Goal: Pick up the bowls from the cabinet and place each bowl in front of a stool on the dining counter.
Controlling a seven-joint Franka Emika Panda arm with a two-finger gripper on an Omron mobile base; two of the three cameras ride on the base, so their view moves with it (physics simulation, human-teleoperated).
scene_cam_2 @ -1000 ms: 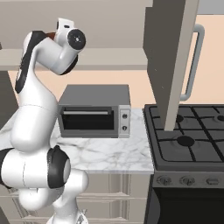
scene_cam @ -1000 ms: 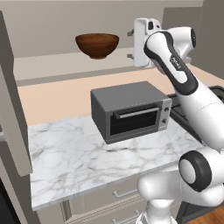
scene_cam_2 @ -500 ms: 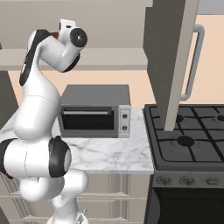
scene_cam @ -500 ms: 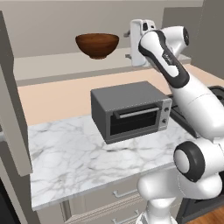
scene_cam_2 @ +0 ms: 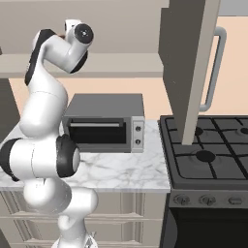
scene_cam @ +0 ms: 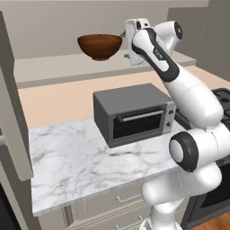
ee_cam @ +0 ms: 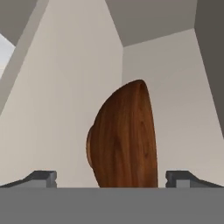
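Nearest the base lies the marble desk (scene_cam: 85, 166), white with grey veins, over cream drawer fronts. On it, towards its back edge, stands a grey toaster oven (scene_cam: 134, 114) with a dark glass door and a bar handle; this is the landmark for the rest. To the right of the oven, seen from the right base view, a black gas stove (scene_cam_2: 213, 150) adjoins the desk, and above the stove the cabinet door (scene_cam_2: 191, 63) hangs swung open, edge-on, with its long curved pale handle (scene_cam_2: 215, 68).

The white arm rises beside the oven, passes in front of its right end and reaches up and back, well above the oven's top. Its wrist is bent so that the hand (scene_cam: 131, 38) lies roughly level, pointing sideways along the cabinet shelf (scene_cam: 58, 67) rather than down.

Above and behind the oven, on that beige shelf, sits the dark brown wooden bowl (scene_cam: 99, 46), upright, rim up. The hand is just beside the bowl's right flank, at about the bowl's height. In the hand view the camera is rolled, so the bowl (ee_cam: 124, 138) appears on its side, centred between the two dark fingertips (ee_cam: 41, 177), which stand far apart at the lower corners. The hand is spread wide and holds nothing; the tips flank the bowl, and I cannot tell any contact with it.

Behind the bowl are the plain beige inner walls of the cabinet (ee_cam: 65, 87).
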